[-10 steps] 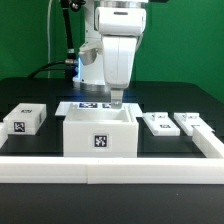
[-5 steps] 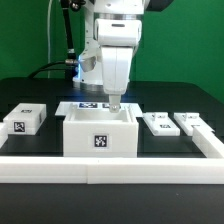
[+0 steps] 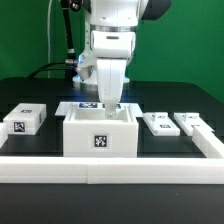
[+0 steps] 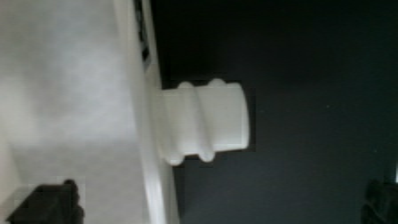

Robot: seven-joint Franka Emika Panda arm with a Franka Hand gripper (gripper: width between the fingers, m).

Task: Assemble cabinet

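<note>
The black table (image 3: 185, 100) holds a big white box (image 3: 99, 138) in the middle of the frame. A small block (image 3: 25, 120) sits at the left and two flat panels (image 3: 158, 123) at the right. The marker board (image 3: 85, 106) lies just behind the box.

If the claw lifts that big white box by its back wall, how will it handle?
The box looks rigid and thin-walled, so probably stiff and light. Its broad flat base suggests sliding, not tipping. Lifted by one wall, it may tilt.

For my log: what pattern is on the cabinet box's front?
One black-and-white square tag, clearest in the exterior view.
</note>
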